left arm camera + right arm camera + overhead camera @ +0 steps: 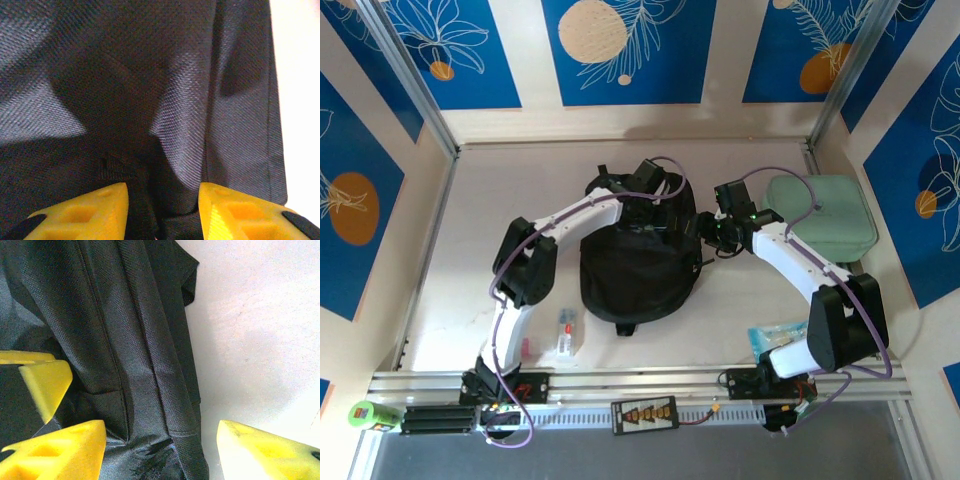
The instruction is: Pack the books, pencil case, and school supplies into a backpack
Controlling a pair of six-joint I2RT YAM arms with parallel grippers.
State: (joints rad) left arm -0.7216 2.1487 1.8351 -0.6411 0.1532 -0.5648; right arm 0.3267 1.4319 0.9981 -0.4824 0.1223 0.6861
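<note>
Black backpack (638,270): slumped mid-table, long axis 12-to-6 o'clock; small tab (625,328) at the 6 o'clock end, so top probably pointing that way; opening not discernible; left gripper (163,190): at the 12 o'clock end, spread open astride a raised fold of fabric; right gripper (160,425): at the 3 o'clock flank, spread wide over the seamed edge; both about equally near, judged ready to pinch.

Pale table (500,190) inside blue-and-cream leaf-patterned wall panels (620,50)
</note>
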